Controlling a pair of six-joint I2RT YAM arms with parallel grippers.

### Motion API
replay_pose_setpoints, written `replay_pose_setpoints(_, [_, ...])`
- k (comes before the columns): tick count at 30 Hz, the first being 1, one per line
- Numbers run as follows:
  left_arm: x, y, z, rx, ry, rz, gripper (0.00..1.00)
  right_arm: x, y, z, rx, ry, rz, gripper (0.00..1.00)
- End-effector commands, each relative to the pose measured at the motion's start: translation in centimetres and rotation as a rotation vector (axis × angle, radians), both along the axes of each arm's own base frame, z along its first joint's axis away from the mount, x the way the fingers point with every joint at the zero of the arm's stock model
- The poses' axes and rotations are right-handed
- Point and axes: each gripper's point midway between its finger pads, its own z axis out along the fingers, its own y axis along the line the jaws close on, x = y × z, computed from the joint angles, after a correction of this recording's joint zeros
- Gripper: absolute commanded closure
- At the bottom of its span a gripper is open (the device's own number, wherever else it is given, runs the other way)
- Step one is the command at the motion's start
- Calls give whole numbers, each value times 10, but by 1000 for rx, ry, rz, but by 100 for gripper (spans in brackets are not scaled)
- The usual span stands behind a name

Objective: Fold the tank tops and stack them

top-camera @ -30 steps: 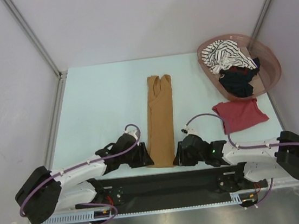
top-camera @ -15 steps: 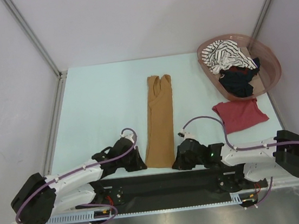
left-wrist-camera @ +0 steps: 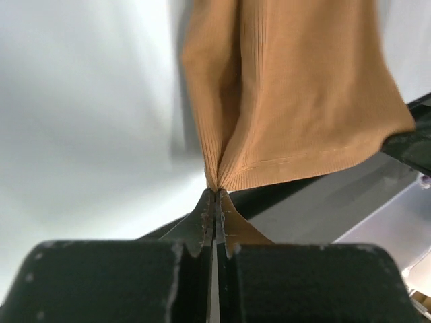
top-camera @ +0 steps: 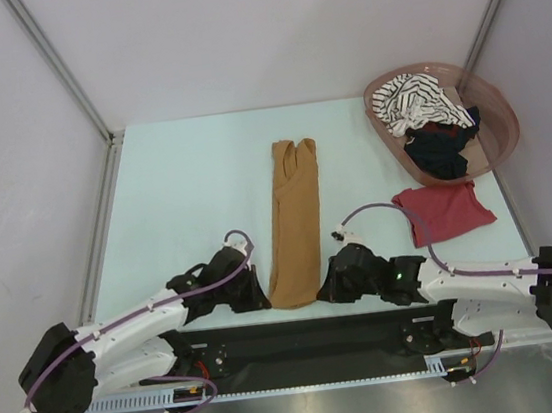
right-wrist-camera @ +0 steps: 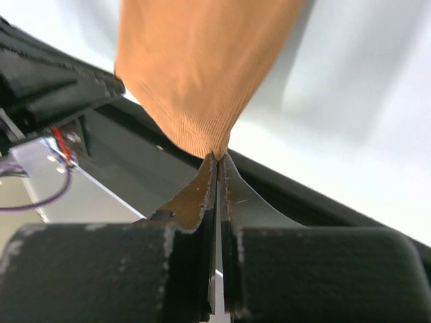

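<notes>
A mustard-brown tank top (top-camera: 293,219), folded into a long narrow strip, lies down the middle of the table. My left gripper (top-camera: 264,294) is shut on its near left corner (left-wrist-camera: 217,185). My right gripper (top-camera: 325,291) is shut on the near right corner (right-wrist-camera: 217,153). Both corners are pinched at the fingertips and lifted a little off the table. A dark red tank top (top-camera: 445,211) lies folded at the right. A striped tank top (top-camera: 414,101) and a black one (top-camera: 440,146) lie crumpled in the basket (top-camera: 503,123).
The pinkish-brown oval basket stands at the back right corner. A black strip (top-camera: 302,339) with the arm bases runs along the near table edge. Metal posts (top-camera: 57,67) and pale walls close in the left, right and back.
Both grippers closed on the near corners of the mustard-brown tank top. The near hem has drawn together and moved slightly away from the table edge.
</notes>
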Motion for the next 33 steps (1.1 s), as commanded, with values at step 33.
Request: replay_pose_setpoints(33, [189, -33, 110, 31, -242, 88, 100, 197, -33, 80, -25, -189, -95, 100])
